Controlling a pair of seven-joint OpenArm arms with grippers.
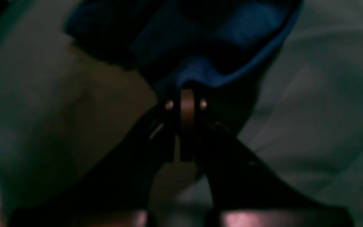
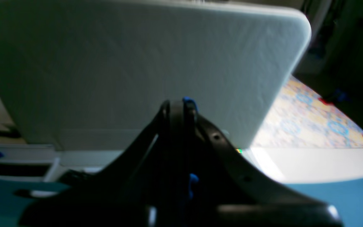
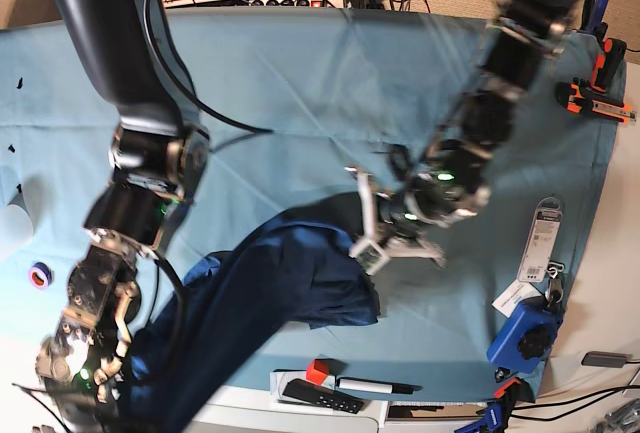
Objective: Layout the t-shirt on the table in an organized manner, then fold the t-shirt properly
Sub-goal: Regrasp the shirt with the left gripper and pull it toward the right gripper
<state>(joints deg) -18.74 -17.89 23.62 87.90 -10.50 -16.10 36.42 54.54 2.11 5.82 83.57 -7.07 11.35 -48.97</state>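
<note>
Both wrist views show fingers [image 1: 186, 104] pinching t-shirt [image 1: 200, 41].

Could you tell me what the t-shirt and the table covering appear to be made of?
The t-shirt looks like soft, matte navy knit fabric: it drapes and bunches in loose folds. The table is covered by a thin, smooth light teal cloth, probably woven, showing shallow wrinkles and creases; what lies underneath cannot be told.
</note>
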